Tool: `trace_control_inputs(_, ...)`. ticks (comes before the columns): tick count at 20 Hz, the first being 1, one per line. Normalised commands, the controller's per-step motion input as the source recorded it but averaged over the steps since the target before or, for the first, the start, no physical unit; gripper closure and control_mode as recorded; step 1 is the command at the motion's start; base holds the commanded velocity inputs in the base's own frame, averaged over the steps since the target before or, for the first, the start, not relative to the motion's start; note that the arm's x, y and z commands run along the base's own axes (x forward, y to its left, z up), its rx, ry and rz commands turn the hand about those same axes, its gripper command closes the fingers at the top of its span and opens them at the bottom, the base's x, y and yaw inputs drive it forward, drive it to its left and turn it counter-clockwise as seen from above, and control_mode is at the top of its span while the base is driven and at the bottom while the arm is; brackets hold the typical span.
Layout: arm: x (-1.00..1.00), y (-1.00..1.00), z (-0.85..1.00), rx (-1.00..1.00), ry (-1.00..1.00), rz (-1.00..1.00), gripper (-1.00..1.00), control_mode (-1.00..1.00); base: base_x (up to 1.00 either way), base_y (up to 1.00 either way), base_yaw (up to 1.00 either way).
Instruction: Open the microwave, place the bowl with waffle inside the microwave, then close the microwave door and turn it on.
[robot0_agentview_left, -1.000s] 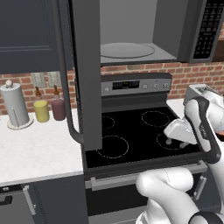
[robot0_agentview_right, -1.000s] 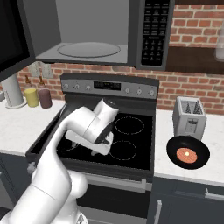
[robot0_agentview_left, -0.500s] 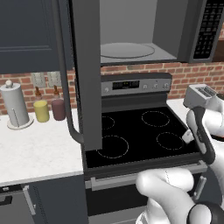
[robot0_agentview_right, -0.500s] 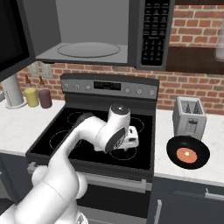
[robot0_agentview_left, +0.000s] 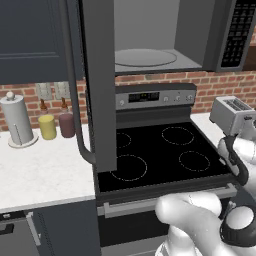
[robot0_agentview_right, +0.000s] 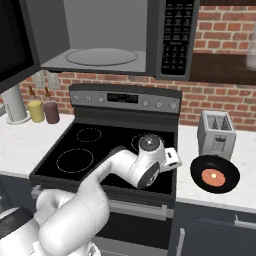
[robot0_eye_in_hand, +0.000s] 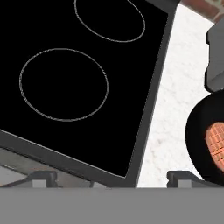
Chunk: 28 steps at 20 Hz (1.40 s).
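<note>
The microwave (robot0_agentview_left: 150, 45) hangs over the stove with its light grey inside and round turntable (robot0_agentview_right: 102, 56) exposed. The microwave door (robot0_agentview_left: 97, 85) stands swung out to the left, its long bar handle (robot0_agentview_left: 75, 100) facing left. The bowl with waffle (robot0_agentview_right: 215, 174) rests on the white counter to the right of the stove, in front of the toaster. My gripper (robot0_agentview_right: 174, 161) hovers open and empty over the cooktop's front right corner, a short way left of the bowl. In the hand view the bowl with waffle (robot0_eye_in_hand: 200, 140) sits at the right edge, beyond my spread gripper (robot0_eye_in_hand: 111, 178).
A silver toaster (robot0_agentview_right: 216, 134) stands just behind the bowl. The black cooktop (robot0_agentview_right: 95, 147) lies under my arm. A paper towel roll (robot0_agentview_left: 17, 122) and two jars (robot0_agentview_left: 56, 126) sit on the left counter. The keypad strip (robot0_agentview_right: 175, 35) is on the microwave's right side.
My arm has swung right across the cooktop, carrying the gripper from the stove's middle front to its right edge near the bowl. The microwave stays open.
</note>
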Motion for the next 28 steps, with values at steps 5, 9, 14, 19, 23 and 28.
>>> trace_control_inputs(5,0.69,-0.66,0.44,-0.09,0.21,-0.1,-1.0,-1.0,0.0,0.0,0.0)
trace_control_inputs(9,0.12,-0.82,0.06,-0.01,0.14,-0.05,-1.0,-1.0,0.0,0.0,0.0)
trace_control_inputs(14,0.0,-0.77,-0.03,0.0,0.06,-0.06,-1.0,-1.0,0.0,0.0,0.0)
trace_control_inputs(19,0.03,-0.38,-0.1,0.0,0.06,-0.04,-1.0,-1.0,0.0,0.0,0.0)
trace_control_inputs(23,0.01,-0.02,-0.23,0.0,0.06,0.0,-1.0,-1.0,0.0,0.0,0.0)
trace_control_inputs(28,0.0,0.0,-0.26,0.0,0.01,0.0,-1.0,-1.0,0.0,0.0,0.0)
